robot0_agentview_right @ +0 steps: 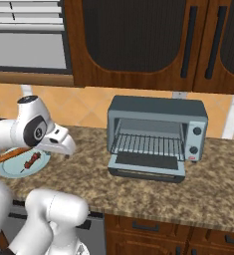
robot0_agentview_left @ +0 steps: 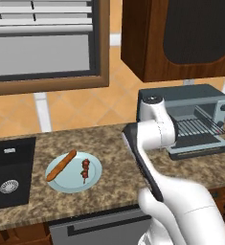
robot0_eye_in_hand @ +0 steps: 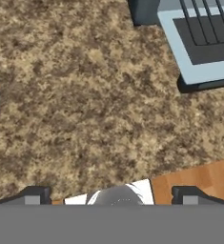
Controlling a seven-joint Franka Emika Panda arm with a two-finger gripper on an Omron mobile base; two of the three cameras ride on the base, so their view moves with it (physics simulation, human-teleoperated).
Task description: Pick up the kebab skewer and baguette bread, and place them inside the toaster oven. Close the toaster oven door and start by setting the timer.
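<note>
A speckled brown granite worktop (robot0_agentview_left: 109, 162) carries a pale blue plate (robot0_agentview_left: 95, 178). A black sink (robot0_agentview_left: 11, 170) is set into the worktop just left of the plate. Dark wooden cabinets (robot0_agentview_right: 138, 45) hang above the worktop, and orange tiles (robot0_agentview_left: 80, 107) line the wall behind it.

In the left base view the robot arm (robot0_agentview_left: 154, 127) covers the left end of the toaster oven (robot0_agentview_left: 200, 112) and the far-left corner of its lowered toaster oven door (robot0_agentview_left: 200, 143). In the right base view the arm hides the left part of the pale blue plate (robot0_agentview_right: 39, 167) and one end of the baguette bread (robot0_agentview_right: 13, 154); the kebab skewer (robot0_agentview_right: 31, 161) is large enough to make out its chunks. In the hand view the plate and the door are cut off by the edges.
</note>
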